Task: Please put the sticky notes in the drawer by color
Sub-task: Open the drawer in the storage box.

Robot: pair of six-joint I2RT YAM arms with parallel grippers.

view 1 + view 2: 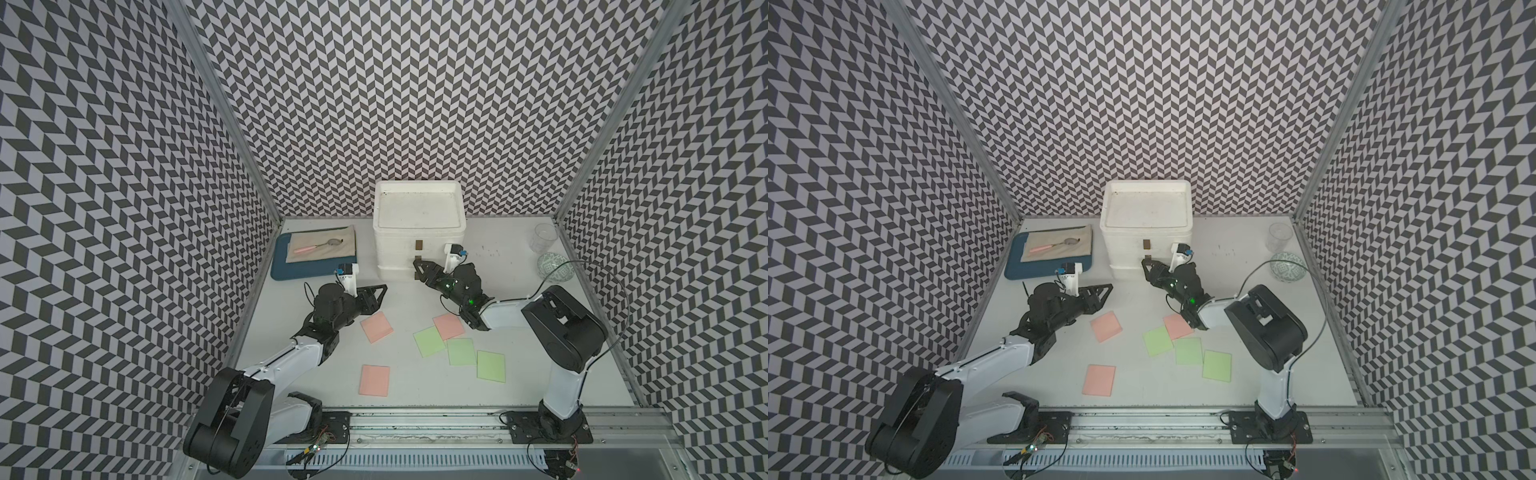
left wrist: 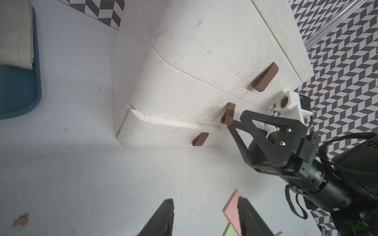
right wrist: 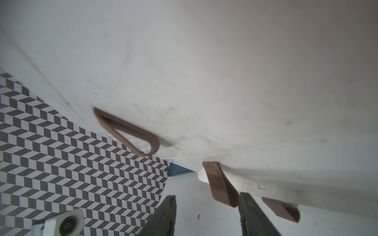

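The step in hand appeared to be opening the middle tier of the drawer point(image 1: 399, 249), a white plastic three-tier stacked unit at the upper centre of both top views. To do it well, you needed to centre the jaws on the tab and close them fully on it. You then needed to pull straight out along the runner, since a skewed pull would likely have dragged or tipped the light unit.

In a top view, the left gripper point(image 1: 380, 291) hovered left of centre, jaws apart and empty, well apart from the unit. Below and right of it, six sticky notes lay flat on the white tabletop: three salmon-pink paper squares point(image 1: 376, 327) and three light-green paper squares point(image 1: 461, 351). No blue square was visible. Right of centre, the right gripper point(image 1: 417, 269) sat at the unit's front face.

In the right wrist view, the fingers point(image 3: 167, 216) stood parted at the bottom centre of the frame. The brown looped middle handle tab point(image 3: 222, 183) hung between them, off centre. It was clear of the finger on the frame's left and touching or just beside the one on the right. Nothing was clamped.
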